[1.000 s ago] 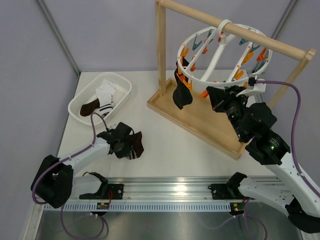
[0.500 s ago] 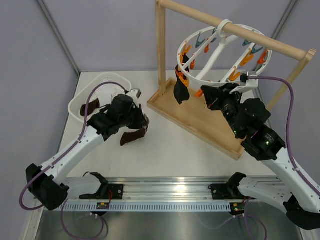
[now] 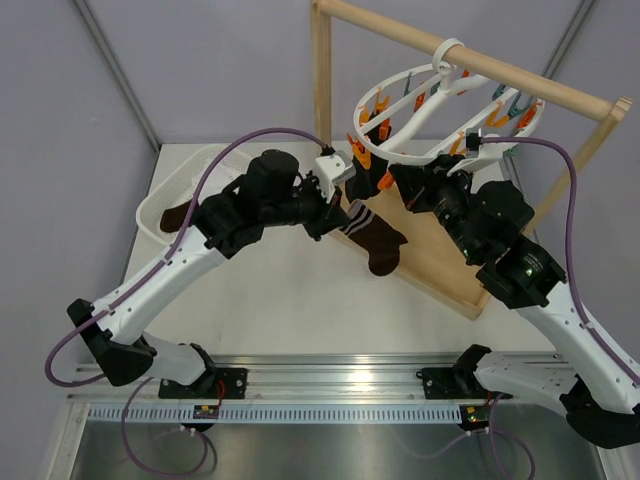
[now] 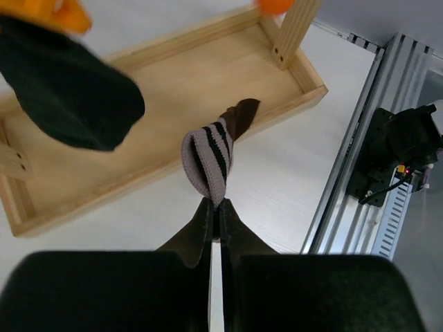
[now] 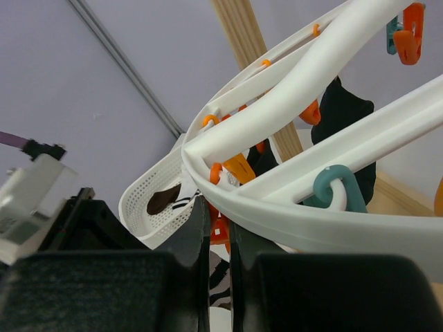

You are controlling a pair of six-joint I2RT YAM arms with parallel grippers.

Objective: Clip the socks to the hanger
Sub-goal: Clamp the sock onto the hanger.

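Two grippers meet under the hanger (image 5: pixel 297 76). The left gripper (image 4: pixel 214 220) is pinched tight on the striped sock (image 4: pixel 208 155), which it holds by its banded end. The brown foot trails down and away over the wooden stand (image 3: pixel 430 255). The right gripper (image 5: pixel 219 207) is closed at the ring's low near rim. An orange clip (image 5: pixel 221 232) shows between its fingers, apparently squeezed there, though the exact bite is hard to read.

Seen from above, the sock's long axis slants from the left gripper toward the stand's base. The clip in the right gripper's hold sits just beyond and above the sock's gripped end, so the left arm is the one placed to bring the fabric up. The coming move seems to call for lifting that banded edge into the clip's mouth from the left.

One black sock (image 4: pixel 69 97) already hangs from the ring beside them. More socks (image 3: pixel 180 213) wait in the white basket (image 3: pixel 160 215) at the far left of the desk (image 3: pixel 290 300), well apart from the right arm.
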